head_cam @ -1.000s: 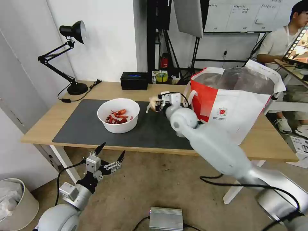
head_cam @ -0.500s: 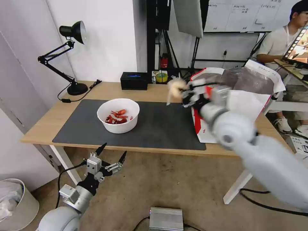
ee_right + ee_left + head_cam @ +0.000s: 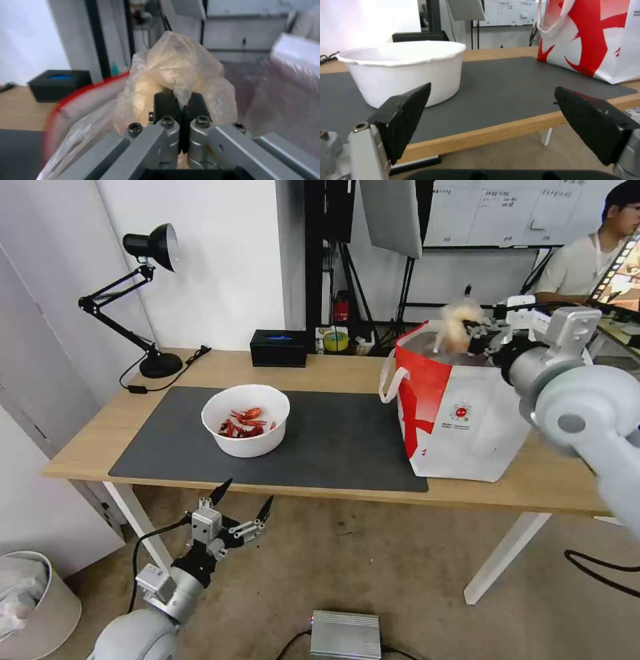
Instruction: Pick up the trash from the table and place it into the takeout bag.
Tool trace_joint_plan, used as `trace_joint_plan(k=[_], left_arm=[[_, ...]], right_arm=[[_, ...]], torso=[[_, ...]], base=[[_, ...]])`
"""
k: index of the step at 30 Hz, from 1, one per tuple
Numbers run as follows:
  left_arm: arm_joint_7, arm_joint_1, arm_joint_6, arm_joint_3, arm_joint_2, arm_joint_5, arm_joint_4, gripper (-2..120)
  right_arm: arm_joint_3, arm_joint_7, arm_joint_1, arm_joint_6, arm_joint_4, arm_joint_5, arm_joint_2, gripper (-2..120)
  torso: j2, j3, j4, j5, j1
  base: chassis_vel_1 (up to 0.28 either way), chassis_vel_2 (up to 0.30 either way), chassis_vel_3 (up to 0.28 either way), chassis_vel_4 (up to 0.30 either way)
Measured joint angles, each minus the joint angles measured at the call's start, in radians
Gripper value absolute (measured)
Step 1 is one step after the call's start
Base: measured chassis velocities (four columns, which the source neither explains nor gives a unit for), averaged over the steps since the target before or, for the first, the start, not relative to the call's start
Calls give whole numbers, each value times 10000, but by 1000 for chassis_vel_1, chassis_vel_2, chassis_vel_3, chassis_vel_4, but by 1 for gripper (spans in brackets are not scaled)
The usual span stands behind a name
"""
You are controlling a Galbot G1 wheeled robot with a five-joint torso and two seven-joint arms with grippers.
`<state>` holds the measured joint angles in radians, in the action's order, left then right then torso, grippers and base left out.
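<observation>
— Tan ball in clear wrap point(image 3: 457, 323), where is it?
— Upper right of the head frame, above the open mouth of the large boxy white takeout bag with the red side panel point(image 3: 467, 413). The right gripper point(image 3: 477, 337) has its fingers pinched together on the wrap.
— And the bag?
— Standing on the right end of the wide light-wood table point(image 3: 333, 370), its near corner on the dark grey mat point(image 3: 333, 447).
— The rest?
— A white round bowl of red crayfish shells point(image 3: 246, 419) sits left of centre on the mat. The left gripper point(image 3: 242, 501) hangs at lower left, in front of the table's front edge, fingers spread wide apart.
</observation>
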<state>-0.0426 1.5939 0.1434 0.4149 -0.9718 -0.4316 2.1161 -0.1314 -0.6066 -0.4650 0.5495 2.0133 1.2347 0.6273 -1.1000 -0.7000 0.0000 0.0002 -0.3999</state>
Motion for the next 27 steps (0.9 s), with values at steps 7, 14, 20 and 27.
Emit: trace_joint_plan(k=[7, 14, 20, 27], left_arm=[[-10, 152, 80, 176, 34, -69, 109, 100], [-34, 245, 91, 289, 33, -106, 197, 100], [-56, 363, 92, 391, 8, -111, 334, 100], [-63, 479, 89, 460, -70, -89, 427, 100]], right_arm=[[17, -214, 28, 43, -948, 517, 148, 1], [-29, -376, -79, 45, -880, 705, 226, 24], [-87, -384, -108, 36, -666, 815, 119, 50], [-210, -389, -476, 38, -535, 802, 23, 74]], torso=[[0, -1, 1, 1, -1], [1, 0, 1, -2, -1], [1, 0, 0, -3, -1], [1, 0, 1, -2, -1]], base=[[0, 0, 0, 0], [0, 0, 0, 0], [0, 0, 0, 0], [0, 0, 0, 0]])
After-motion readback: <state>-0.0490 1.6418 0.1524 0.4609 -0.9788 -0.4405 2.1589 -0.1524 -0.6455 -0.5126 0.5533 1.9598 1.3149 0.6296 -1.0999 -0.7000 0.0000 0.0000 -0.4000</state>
